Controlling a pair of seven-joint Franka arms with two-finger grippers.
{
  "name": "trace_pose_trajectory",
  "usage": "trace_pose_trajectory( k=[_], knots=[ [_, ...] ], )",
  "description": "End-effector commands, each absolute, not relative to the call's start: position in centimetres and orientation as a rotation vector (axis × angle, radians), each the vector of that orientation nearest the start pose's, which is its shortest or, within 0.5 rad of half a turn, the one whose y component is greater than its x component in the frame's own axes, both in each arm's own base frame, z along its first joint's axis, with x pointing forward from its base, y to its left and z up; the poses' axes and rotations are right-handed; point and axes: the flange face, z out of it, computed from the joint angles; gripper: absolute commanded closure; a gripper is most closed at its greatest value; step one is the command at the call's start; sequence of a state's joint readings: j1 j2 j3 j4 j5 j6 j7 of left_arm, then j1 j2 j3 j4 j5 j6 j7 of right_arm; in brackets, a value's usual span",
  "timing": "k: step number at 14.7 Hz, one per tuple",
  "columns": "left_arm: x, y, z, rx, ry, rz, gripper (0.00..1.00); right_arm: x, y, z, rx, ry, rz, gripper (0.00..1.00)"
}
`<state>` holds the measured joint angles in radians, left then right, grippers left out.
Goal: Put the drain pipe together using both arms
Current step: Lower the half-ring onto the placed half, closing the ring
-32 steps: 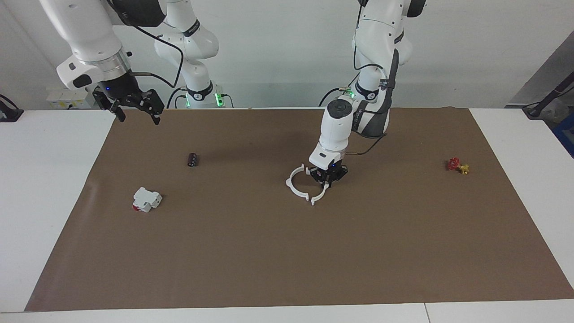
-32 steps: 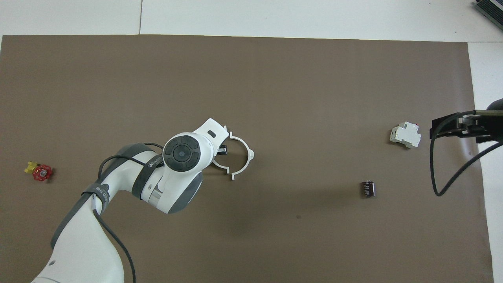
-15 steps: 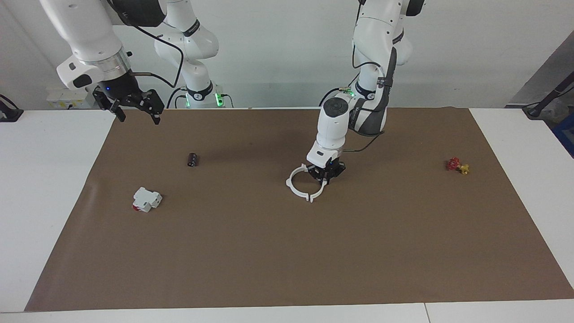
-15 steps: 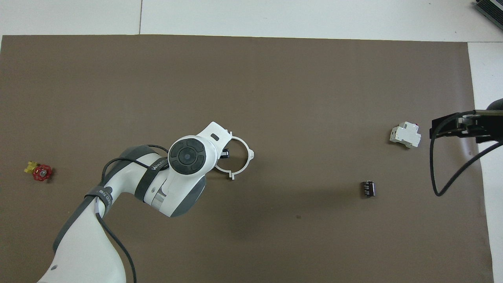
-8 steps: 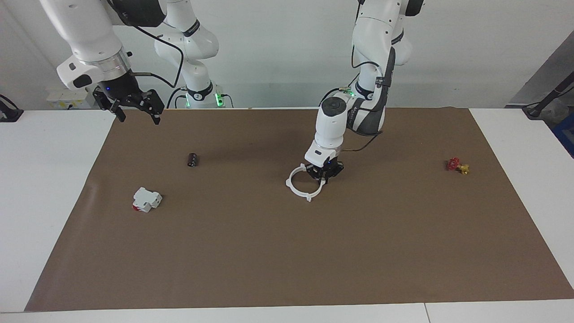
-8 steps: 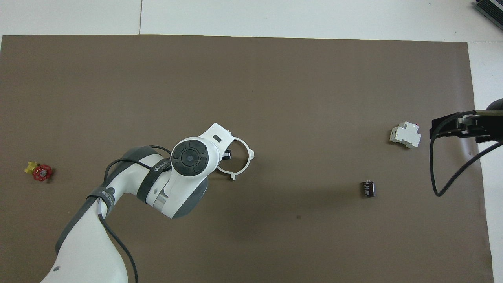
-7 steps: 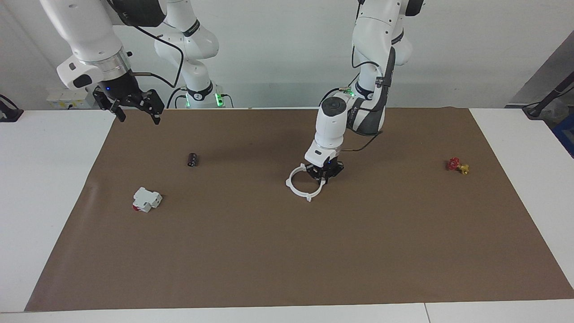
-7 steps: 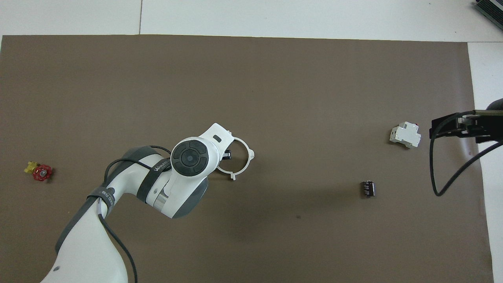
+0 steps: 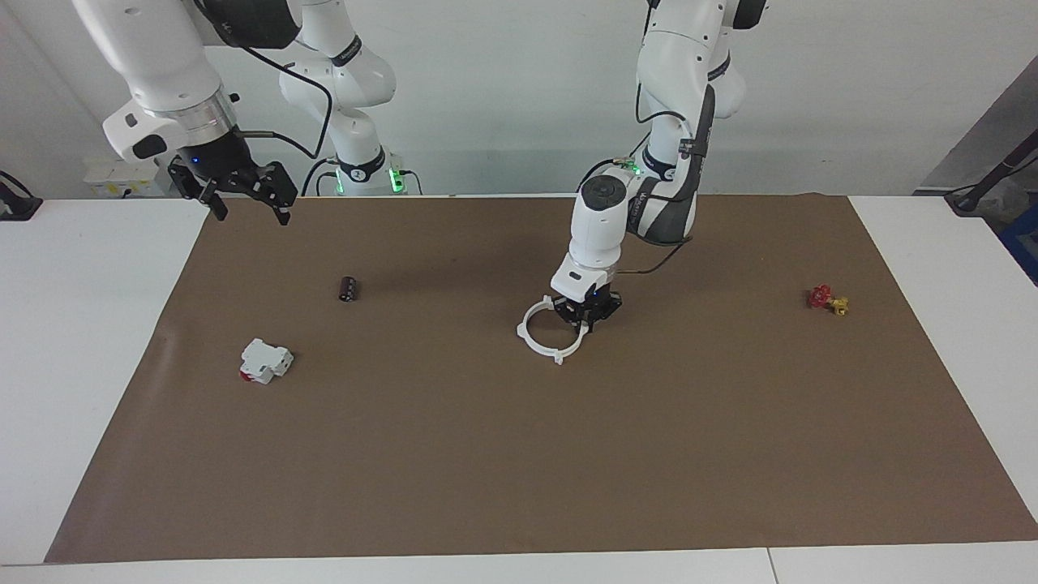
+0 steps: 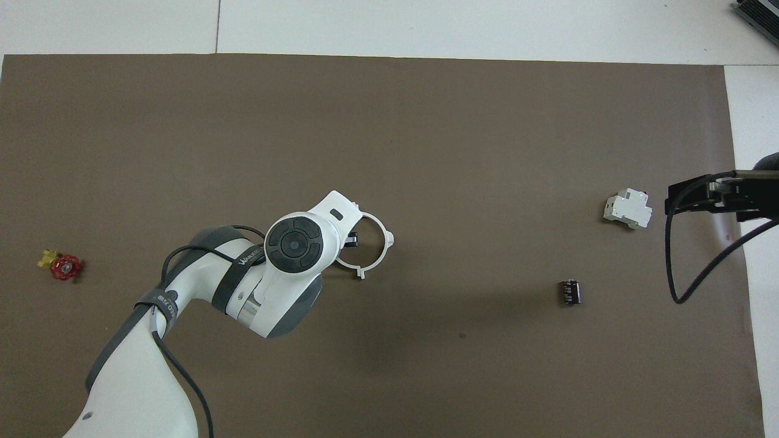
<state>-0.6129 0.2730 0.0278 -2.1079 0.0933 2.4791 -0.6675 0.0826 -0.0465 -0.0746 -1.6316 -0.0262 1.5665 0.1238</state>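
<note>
I am keeping the left gripper (image 9: 585, 317) pinched on the drain pipe (image 9: 540, 344) mid-mat, pressing level so the end tabs seat; the right gripper (image 9: 243, 197) is waiting spread.

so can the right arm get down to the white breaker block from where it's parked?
Probably yes. The right gripper hangs open over the mat's corner, and the white breaker block lies uncovered at that same end; only the small dark cylinder sits nearby, apart from it.

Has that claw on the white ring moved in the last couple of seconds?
Yes. The left gripper slid its half-ring toward the right arm's end, closing the gap with the other half, which stayed put.
</note>
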Motion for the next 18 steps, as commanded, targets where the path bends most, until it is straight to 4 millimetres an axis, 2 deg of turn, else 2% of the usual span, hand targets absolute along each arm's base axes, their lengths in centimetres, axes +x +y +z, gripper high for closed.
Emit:
trace_pose_trajectory(
  k=[1, 10, 18],
  knots=[
    [47.63, -32.32, 29.18, -3.113, 0.016, -0.166, 1.0, 53.25, -0.14, 62.31, -3.156, 0.15, 0.016, 0.0],
    [47.01, -32.7, 29.12, -3.103, 0.029, -0.141, 1.0, 53.25, -0.06, 62.31, -3.157, 0.147, 0.016, 0.0],
    [47.32, -32.73, 29.44, -3.11, 0.024, -0.159, 1.0, 53.25, -0.06, 62.31, -3.157, 0.147, 0.016, 0.0]
  ],
)
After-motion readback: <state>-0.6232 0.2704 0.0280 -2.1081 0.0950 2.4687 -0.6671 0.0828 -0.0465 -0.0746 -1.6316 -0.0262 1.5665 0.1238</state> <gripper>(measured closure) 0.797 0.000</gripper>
